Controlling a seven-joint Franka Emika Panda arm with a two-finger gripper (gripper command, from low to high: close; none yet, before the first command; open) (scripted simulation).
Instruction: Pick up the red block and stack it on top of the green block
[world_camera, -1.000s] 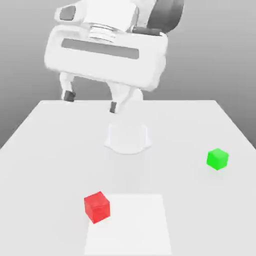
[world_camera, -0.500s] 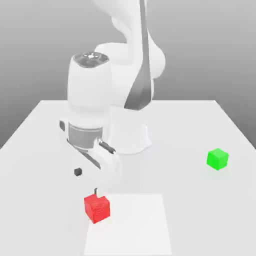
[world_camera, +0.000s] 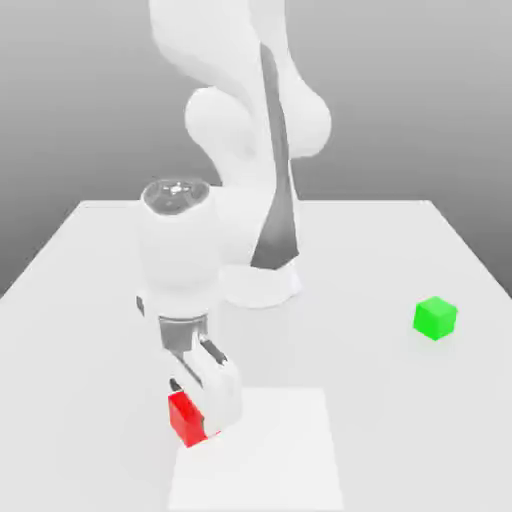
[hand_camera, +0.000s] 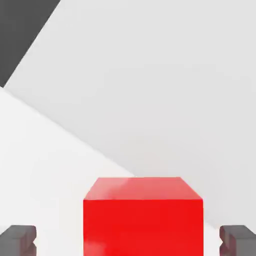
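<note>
Two blocks sit on your table (world_camera: 90, 280): one red block (world_camera: 183, 420) and one green block (world_camera: 435, 318); you have one gripper (hand_camera: 128, 239). Your gripper is down around the red block, with its fingers (hand_camera: 19, 239) wide apart, one on each side, not squeezing; the red block rests on the table at the edge of a white square (world_camera: 270, 450). You have lifted nothing yet; I think you must squeeze, lift, carry and stack; the green block waits well apart, toward the exterior view's right.
</note>
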